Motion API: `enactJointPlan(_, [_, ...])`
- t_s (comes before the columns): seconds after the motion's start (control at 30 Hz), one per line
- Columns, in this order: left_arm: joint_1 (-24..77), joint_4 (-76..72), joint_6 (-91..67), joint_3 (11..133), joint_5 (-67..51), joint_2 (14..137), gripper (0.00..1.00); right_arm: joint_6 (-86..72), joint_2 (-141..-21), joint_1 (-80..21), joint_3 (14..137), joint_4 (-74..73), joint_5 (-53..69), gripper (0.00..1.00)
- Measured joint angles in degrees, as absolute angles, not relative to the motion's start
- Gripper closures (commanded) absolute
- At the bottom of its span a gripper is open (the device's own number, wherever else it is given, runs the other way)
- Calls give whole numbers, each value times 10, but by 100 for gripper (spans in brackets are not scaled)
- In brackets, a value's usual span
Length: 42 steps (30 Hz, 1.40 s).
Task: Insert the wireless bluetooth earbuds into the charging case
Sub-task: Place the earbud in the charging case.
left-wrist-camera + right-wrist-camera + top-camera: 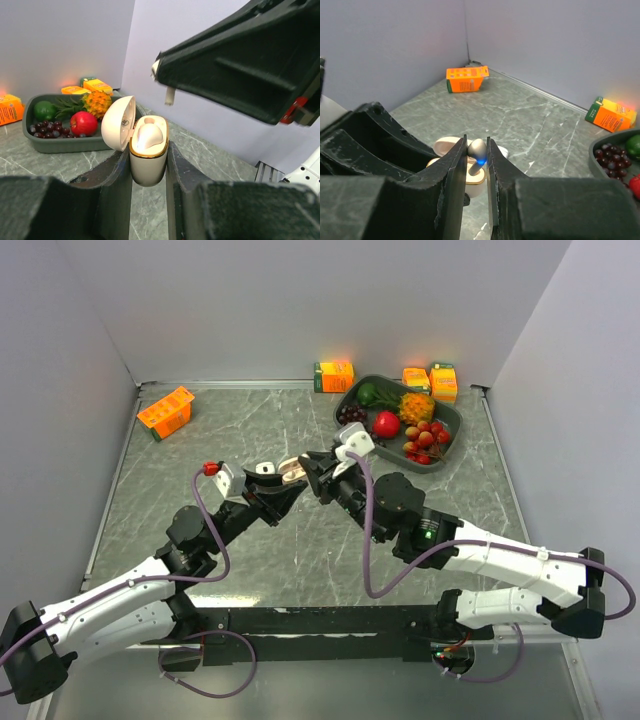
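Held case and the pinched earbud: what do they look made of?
Case: probably glossy beige plastic, with soft highlights; the gold rim could be metal or paint. Earbud: smooth plastic by its pale sheen; a blue light glows on it, so its true colour is unclear.

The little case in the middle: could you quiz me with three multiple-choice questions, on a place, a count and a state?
1. Where is the case? A in the fruit tray B between the left gripper's fingers C lying loose.
2. How many orange cartons? A four B two C six.
3. The case's lid is: A shut B missing C open.
Answers: B, fingers clamp both its sides; A, one left, one back, two behind the tray; C, lid swung aside, one earbud seated.
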State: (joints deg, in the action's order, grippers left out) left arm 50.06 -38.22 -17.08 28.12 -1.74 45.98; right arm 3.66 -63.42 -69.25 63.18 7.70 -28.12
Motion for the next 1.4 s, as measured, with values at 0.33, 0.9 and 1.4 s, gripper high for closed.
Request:
enactJointPlan(0.33, [501, -382, -173, 281, -18, 460, 99, 42, -651, -693, 622, 81, -290, 100])
enactJointPlan(0.9, [501, -382, -173, 281, -20, 456, 99, 41, -651, -694, 622, 79, -280, 100])
enactJointPlan(1.4, [502, -372, -173, 281, -24, 455, 99, 64, -650, -700, 622, 58, -267, 100])
